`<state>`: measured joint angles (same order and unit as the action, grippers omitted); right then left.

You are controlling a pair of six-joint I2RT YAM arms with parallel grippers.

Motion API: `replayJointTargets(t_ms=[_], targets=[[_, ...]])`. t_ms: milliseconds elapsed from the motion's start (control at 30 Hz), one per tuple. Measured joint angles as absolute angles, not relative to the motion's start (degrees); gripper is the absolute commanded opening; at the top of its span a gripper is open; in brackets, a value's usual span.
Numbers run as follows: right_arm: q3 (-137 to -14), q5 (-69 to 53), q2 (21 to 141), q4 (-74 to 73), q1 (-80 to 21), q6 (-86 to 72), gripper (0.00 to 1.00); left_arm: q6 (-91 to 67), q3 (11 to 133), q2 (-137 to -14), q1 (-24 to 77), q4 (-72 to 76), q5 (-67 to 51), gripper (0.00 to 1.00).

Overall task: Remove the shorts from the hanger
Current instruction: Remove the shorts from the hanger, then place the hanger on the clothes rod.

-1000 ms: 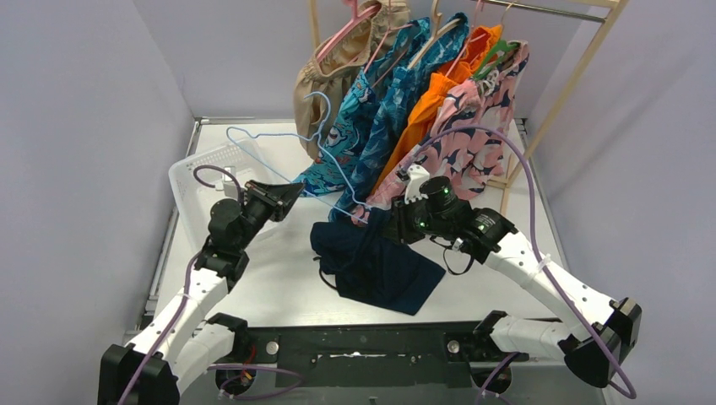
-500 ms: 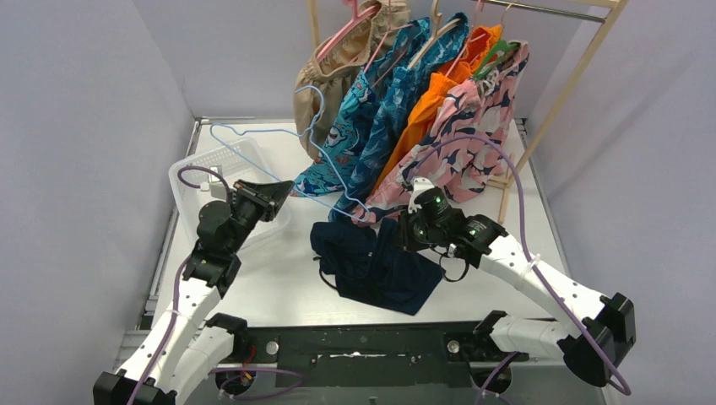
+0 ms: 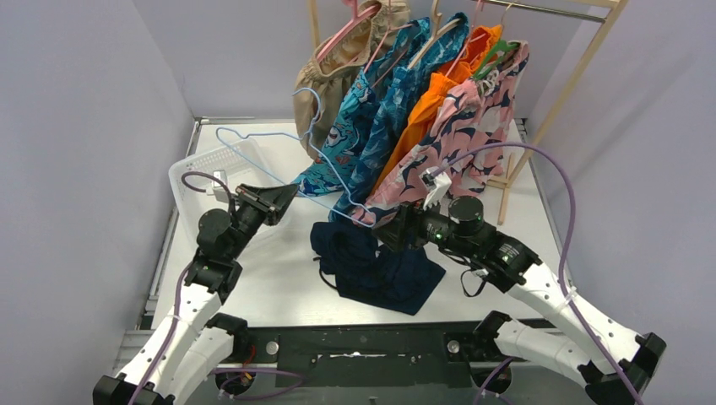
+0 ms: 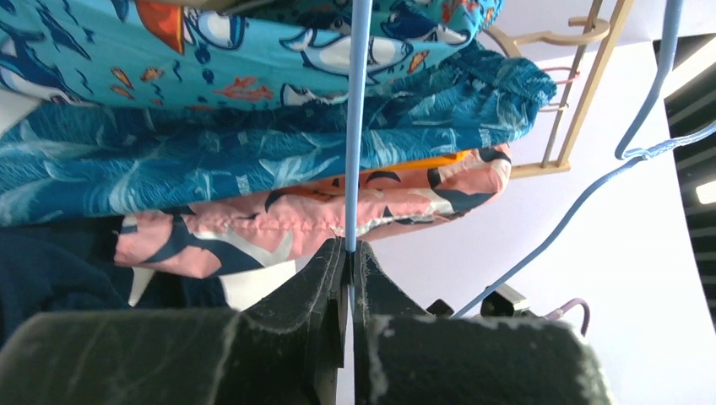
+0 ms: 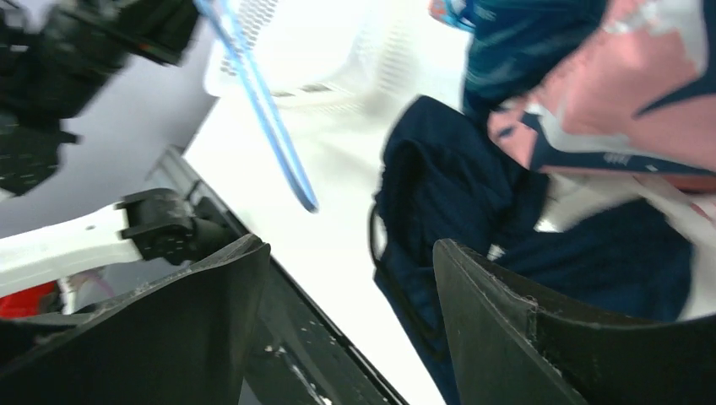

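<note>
Left gripper (image 4: 348, 246) is pinched tight on the thin blue wire hanger (image 4: 355, 126). The soft navy shorts (image 3: 384, 274) lie crumpled on the smooth white table (image 3: 279, 287), right below the right gripper (image 5: 348, 249). Its jaws are spread wide, holding nothing. Printed shorts (image 3: 397, 110) hang off the wooden rack (image 3: 587, 67).

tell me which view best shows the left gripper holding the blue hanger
Left wrist: the left gripper is shut on the blue hanger, close up. Top external shows the whole hanger, grip small. Right wrist: only a blurred stretch.
</note>
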<state>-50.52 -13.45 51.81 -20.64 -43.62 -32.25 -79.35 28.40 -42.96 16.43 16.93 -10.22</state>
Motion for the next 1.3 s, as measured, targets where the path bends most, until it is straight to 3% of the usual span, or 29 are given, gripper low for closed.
replayJointTargets(t_ms=[100, 200, 300, 467, 533, 600, 700, 833, 967, 1300], targets=[[-48.95, -16.73, 49.30, -15.77, -44.07, -33.26, 0.71, -81.01, 28.12, -43.05, 17.96, 17.12, -10.70, 0.00], [-47.66, -18.41, 49.10, -12.53, -45.71, -33.80, 0.60, -82.39, 28.10, -43.16, 20.40, 17.39, -10.72, 0.00], [-47.57, -18.92, 50.52, -11.07, -46.94, -33.74, 0.35, -83.48, 28.08, -43.57, 23.09, 17.45, -10.37, 0.00], [-47.18, -18.52, 51.40, -10.24, -47.40, -33.58, 0.01, -84.99, 27.07, -43.51, 28.49, 17.78, -8.54, 0.00], [-46.52, -19.49, 50.41, -9.47, -47.59, -33.98, 0.00, -86.06, 25.61, -42.72, 28.93, 18.06, -7.94, 0.00], [-45.80, -20.16, 49.34, -9.32, -48.14, -34.83, 0.00, -86.96, 24.03, -41.52, 29.30, 18.26, -7.92, 0.25], [-44.27, -20.25, 47.94, -9.26, -48.40, -36.77, 0.00, -86.19, 23.75, -41.01, 29.54, 18.48, -8.58, 0.50], [-42.39, -18.02, 44.10, -13.06, -49.69, -40.03, 0.00, -84.38, 23.75, -41.93, 29.52, 19.29, -12.05, 0.72], [-40.95, -16.36, 37.32, -19.64, -51.13, -43.33, 0.00, -81.93, 23.55, -39.92, 29.54, 18.00, -15.05, 0.80], [-44.66, -10.50, 20.25, -42.74, -51.46, -49.15, 0.00, -75.70, 22.50, -29.15, 29.58, 12.78, -15.90, 0.81]])
